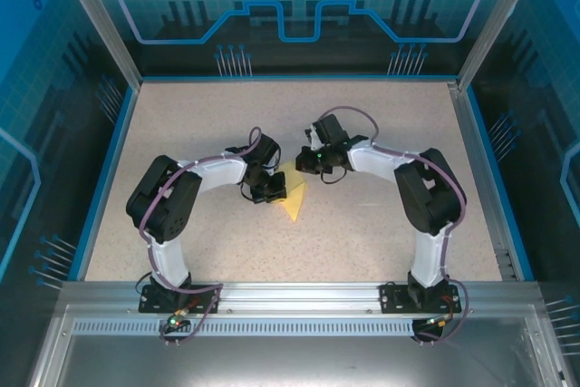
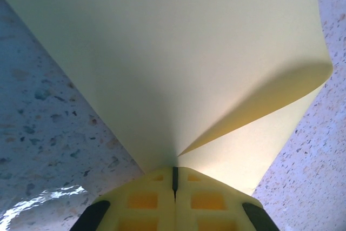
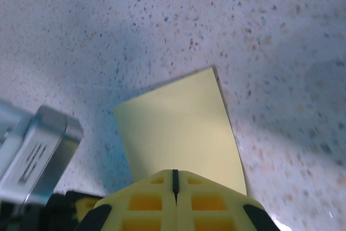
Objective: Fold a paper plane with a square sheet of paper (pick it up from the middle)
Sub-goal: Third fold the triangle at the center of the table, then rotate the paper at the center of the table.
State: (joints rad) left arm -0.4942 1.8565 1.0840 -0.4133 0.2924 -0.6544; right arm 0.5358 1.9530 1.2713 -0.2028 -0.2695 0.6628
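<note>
Two robot arms, the left arm [image 1: 216,172] and the right arm [image 1: 373,159], are each built of glossy white tubular links joined by bulky rounded black joint housings. A thin purplish-grey cable [image 1: 364,116] loops along the outside of each arm, from wrist to base. Each arm stands on a small black base plate [image 1: 163,296]. The left gripper [image 2: 174,174] and right gripper [image 3: 174,178] have pale yellow plastic fingers [image 2: 143,198] moulded with square recessed pockets of deeper yellow, with rounded black pieces at the outer corners
</note>
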